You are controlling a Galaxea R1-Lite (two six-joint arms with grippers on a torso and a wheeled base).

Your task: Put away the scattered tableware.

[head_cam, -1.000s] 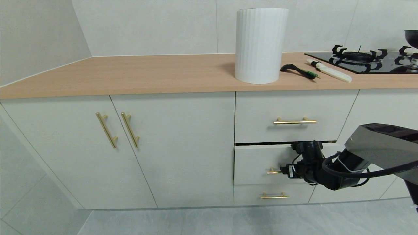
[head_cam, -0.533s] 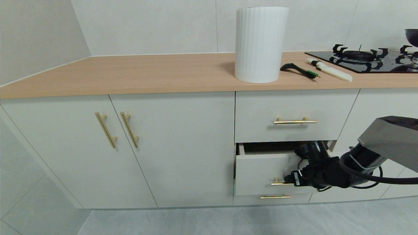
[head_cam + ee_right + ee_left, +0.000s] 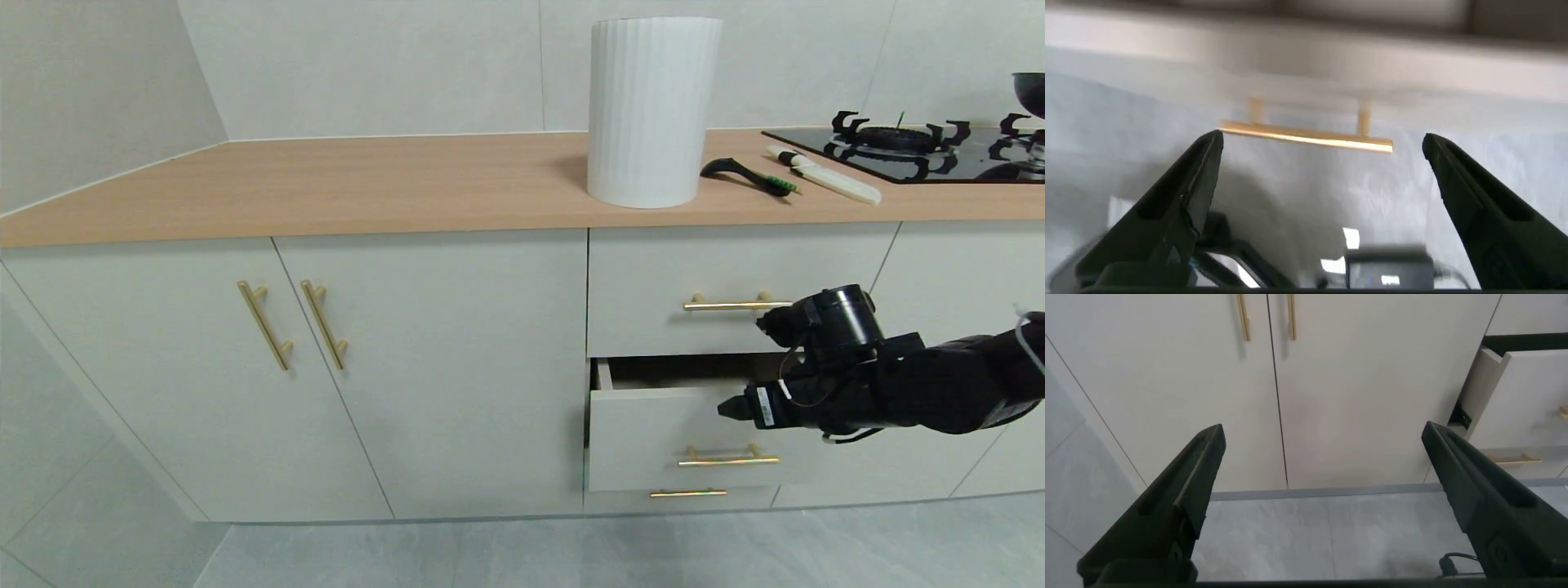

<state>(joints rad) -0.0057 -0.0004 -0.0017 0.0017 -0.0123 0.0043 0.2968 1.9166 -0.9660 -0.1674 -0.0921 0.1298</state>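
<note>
The right gripper (image 3: 729, 407), jaws apart, has released the handle (image 3: 727, 460) and lifted clear, leaving the middle drawer (image 3: 645, 433) pulled open. The black utensil (image 3: 739, 174) and white knife (image 3: 824, 184) lie on the countertop (image 3: 367, 180) by the hob (image 3: 898, 155), likely next to collect

On worktop (image 3: 326, 180): one white ribbed cylinder (image 3: 653, 114), one black utensil (image 3: 739, 174), one white knife (image 3: 829, 181). Below: two cupboard doors (image 3: 457, 367), three drawers (image 3: 653, 433), five gold handles (image 3: 737, 305).

Middle drawer (image 3: 653, 433) standing partly open, leaving narrow gap at top under top drawer front (image 3: 718, 273). Right gripper (image 3: 727, 408) hanging before drawer face, above handle (image 3: 727, 460), covering right part of gap. On countertop (image 3: 367, 184), white ribbed cylinder (image 3: 653, 114) crowding black utensil (image 3: 743, 175) on its left side.
</note>
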